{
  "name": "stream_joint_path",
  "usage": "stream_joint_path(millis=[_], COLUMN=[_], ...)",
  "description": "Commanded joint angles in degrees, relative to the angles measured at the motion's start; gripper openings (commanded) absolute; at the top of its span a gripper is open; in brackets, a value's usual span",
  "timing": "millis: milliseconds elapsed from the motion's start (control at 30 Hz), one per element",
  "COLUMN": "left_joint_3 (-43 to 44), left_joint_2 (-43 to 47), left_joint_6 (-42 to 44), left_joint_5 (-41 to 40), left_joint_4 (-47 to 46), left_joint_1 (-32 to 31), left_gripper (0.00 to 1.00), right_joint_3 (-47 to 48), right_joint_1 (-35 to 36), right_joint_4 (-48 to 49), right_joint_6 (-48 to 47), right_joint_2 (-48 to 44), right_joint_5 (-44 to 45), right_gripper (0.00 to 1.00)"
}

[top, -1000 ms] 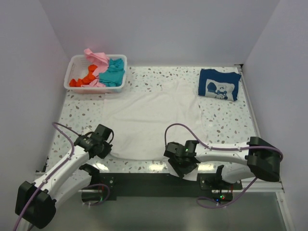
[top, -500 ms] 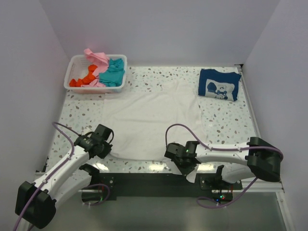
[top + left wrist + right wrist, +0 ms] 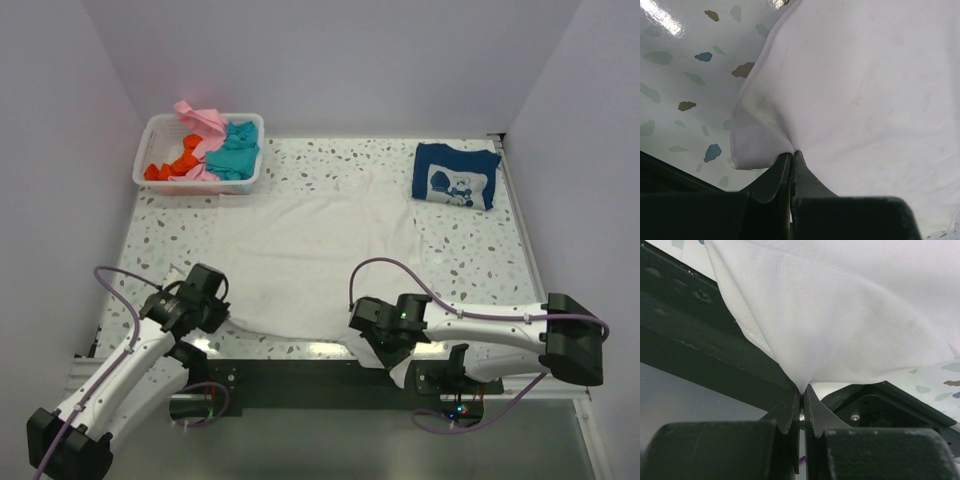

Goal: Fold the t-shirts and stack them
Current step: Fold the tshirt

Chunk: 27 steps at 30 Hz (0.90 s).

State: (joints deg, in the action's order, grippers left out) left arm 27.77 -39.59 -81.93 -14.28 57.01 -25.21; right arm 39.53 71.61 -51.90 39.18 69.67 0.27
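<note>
Both arms have drawn back toward their bases, and the right tool (image 3: 802, 387) now pinches the near hem of the white t-shirt (image 3: 310, 250), as does the left tool (image 3: 791, 155). We see the shirt spread on the surface (image 3: 470, 260) straight ahead of both, its hem running tool to tool, so we'd fold forward.

Top camera high, looking down; wrist cameras close-up (all share white t-shirt (image 3: 310, 250)).
</note>
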Motion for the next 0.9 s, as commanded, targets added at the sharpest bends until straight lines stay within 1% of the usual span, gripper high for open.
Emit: stream_joint_path(millis=[0,100,333,500,600,667,767,867], left_joint_3=[1.06,1.76,0.80,0.80,0.97,1.23,1.85,1.76], left_joint_2=[0.66,2.49,7.69,6.99,5.50,4.97,4.44,4.26], left_joint_6=[-1.48,-1.65,-2.71,-2.71,-3.23,-3.50,-3.59,-3.85], left_joint_5=[1.80,1.63,3.38,3.39,2.95,2.25,1.45,1.27], left_joint_4=[2.83,4.33,3.98,4.07,4.25,4.16,3.90,2.94], left_joint_1=[-0.19,-0.19,-0.19,-0.28,-0.28,-0.28,-0.28,-0.19], left_gripper=[0.00,0.00,0.00,0.00,0.00,0.00,0.00,0.00], right_joint_3=[2.04,2.05,1.43,1.87,3.71,5.73,8.19,9.69], right_joint_1=[0.72,1.51,2.57,2.57,2.65,2.48,1.60,-2.34], right_joint_4=[-3.47,-3.82,-2.86,-3.12,-6.27,-7.86,-9.45,-8.75], right_joint_6=[1.60,2.57,4.24,3.27,2.92,2.83,1.26,-0.94], right_joint_2=[-1.20,-2.43,-4.10,-4.37,-3.49,-2.61,-0.95,0.37], right_joint_5=[-1.68,-2.64,-4.84,-4.76,-1.34,2.70,5.44,5.53], right_gripper=[0.00,0.00,0.00,0.00,0.00,0.00,0.00,0.00])
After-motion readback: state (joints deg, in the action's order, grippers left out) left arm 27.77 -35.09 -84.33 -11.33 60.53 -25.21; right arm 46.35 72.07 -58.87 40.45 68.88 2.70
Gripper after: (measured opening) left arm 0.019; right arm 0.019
